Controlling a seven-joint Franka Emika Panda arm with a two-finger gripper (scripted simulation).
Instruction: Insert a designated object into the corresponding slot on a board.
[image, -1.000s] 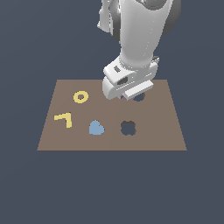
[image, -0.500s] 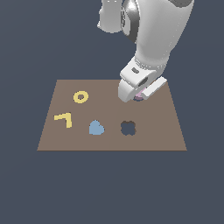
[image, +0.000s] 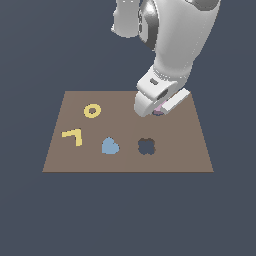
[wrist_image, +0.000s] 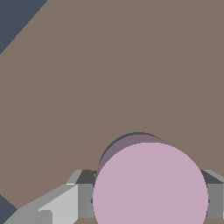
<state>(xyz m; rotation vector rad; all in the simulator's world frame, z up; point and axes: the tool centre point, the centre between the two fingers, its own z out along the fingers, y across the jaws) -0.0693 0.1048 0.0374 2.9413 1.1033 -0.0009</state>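
We start at the gripper (wrist_image: 148, 199): fingers clenched on the pink disc (wrist_image: 150, 183), which sits flat between them w/ its face toward the wrist cam. No long axis to worry about, it's round, so only centring counts.

Directly under it, the round hole (wrist_image: 131, 142) peeks out as a dark crescent past one edge of the disc. So disc vs. hole are offset a bit, not concentric yet; we judge a small sideways nudge toward that crescent is needed before lowering. How high the disc rides above the board (wrist_image: 109, 65) we can't tell.

Exterior view: gripper (image: 159, 110) is low over the far part of the board (image: 65, 150), toward that view's right, a sliver of pink showing below it. Clover hole (image: 146, 146), blue heart (image: 110, 146), yellow ring (image: 92, 110) and yellow L piece (image: 73, 135) lie apart, untouched.

Vs. 0.5 s ago: hand has come down closer to the board, approx. same spot. Vs. 1.0 s ago: shifted toward that view's right.
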